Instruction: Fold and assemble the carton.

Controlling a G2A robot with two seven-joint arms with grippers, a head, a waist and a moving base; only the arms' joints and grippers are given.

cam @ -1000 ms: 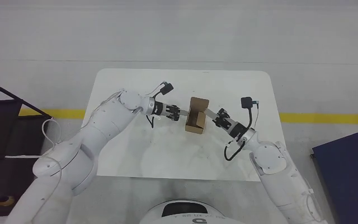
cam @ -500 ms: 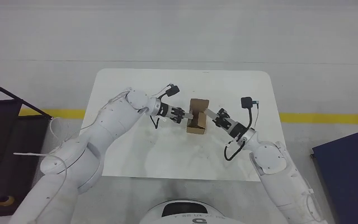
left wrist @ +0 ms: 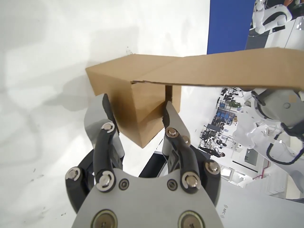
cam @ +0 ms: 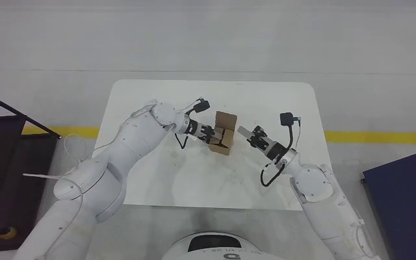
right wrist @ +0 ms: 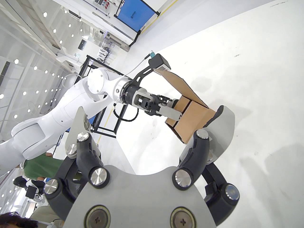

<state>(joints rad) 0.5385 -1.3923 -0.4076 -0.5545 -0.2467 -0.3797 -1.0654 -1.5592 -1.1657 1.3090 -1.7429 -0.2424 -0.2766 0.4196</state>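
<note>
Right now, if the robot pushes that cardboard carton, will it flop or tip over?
Probably light: the left gripper pinches the carton by just one corner. Its folded walls look stiff, but the open flap sticking out would likely bend. Being a thin-walled box, it may slide or tip easily.

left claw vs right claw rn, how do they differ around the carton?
Left claw has its fingers closed in around a corner of the carton, both against cardboard; right claw is spread wide, gripping nothing. Left claw touches the carton; right claw is clear of it, off its opposite side, not touching. Shared: both point at the carton from opposite sides.
</note>
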